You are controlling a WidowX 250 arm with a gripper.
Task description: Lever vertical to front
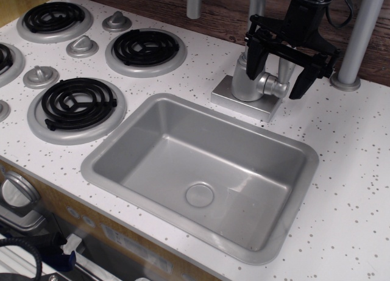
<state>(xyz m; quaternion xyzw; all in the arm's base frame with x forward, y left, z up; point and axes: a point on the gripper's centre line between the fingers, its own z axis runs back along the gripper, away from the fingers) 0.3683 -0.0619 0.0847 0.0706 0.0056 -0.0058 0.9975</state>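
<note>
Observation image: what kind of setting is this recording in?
Most likely a toy play kitchen: a grey plastic sink set in a speckled white counter, coil burners with silver knobs, and a faucet base under the gripper.

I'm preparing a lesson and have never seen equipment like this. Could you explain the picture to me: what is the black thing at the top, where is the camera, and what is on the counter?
The single camera looks down at a toy kitchen counter from the front. The black thing is a robot arm's gripper, a two-fingered claw. Its fingers are spread either side of the faucet base and the small silver lever on the base's side. It holds nothing. Below is an empty grey sink. On the left are black coil burners with round silver knobs between them.
</note>
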